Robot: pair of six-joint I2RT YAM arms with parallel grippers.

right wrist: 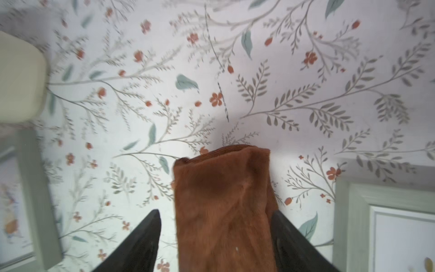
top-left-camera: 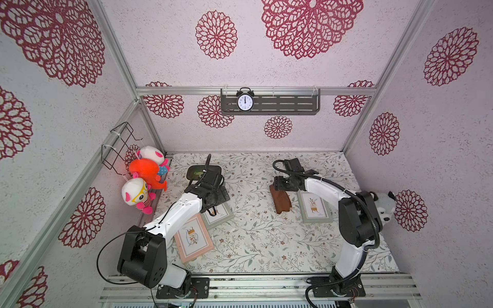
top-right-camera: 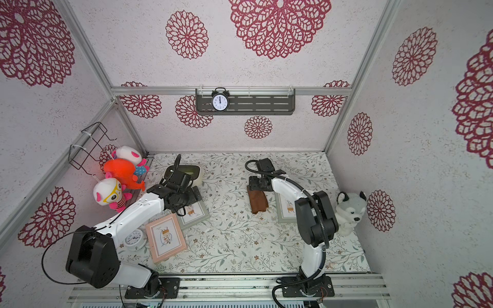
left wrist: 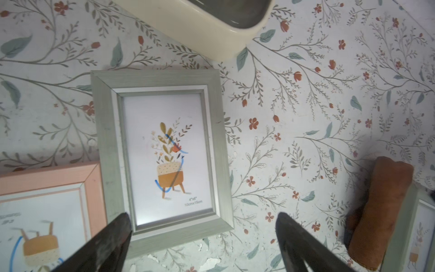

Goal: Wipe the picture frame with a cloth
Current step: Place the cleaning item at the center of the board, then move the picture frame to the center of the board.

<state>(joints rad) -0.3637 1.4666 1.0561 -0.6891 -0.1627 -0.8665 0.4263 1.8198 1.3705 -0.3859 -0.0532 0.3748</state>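
**Both grippers open, cloth on the table**

The cloth (top-left-camera: 280,200) (right wrist: 223,207) lies on the table (top-left-camera: 266,240) as a long brown folded bundle. It sits between two grey-green frames, just beside the right frame (top-left-camera: 314,209) and well apart from the left frame (top-left-camera: 218,216).

The right gripper (right wrist: 215,212) is over the far end of the cloth with its jaws spread. In its wrist view one finger stands on each side of the bundle. One finger shows a clear strip of table between it and the fabric. The other is right at the cloth's edge, and I cannot tell whether it touches. The gripper has hold of nothing.

The left gripper (left wrist: 202,216) is spread wide and holds nothing. It hangs over the near short edge of the left frame (left wrist: 162,150). One finger overlaps that frame's corner in the wrist view, and the other is over bare table. The glass of this frame carries blue scribbles across a print of a potted plant.

A pink frame (top-right-camera: 165,238) (left wrist: 47,183) lies against the left frame's side, nearer the left arm's base. A cream tray (left wrist: 200,30) sits just beyond the left frame, toward the back wall. In the left wrist view the cloth (left wrist: 381,212) shows off to the side, against the right frame's edge.
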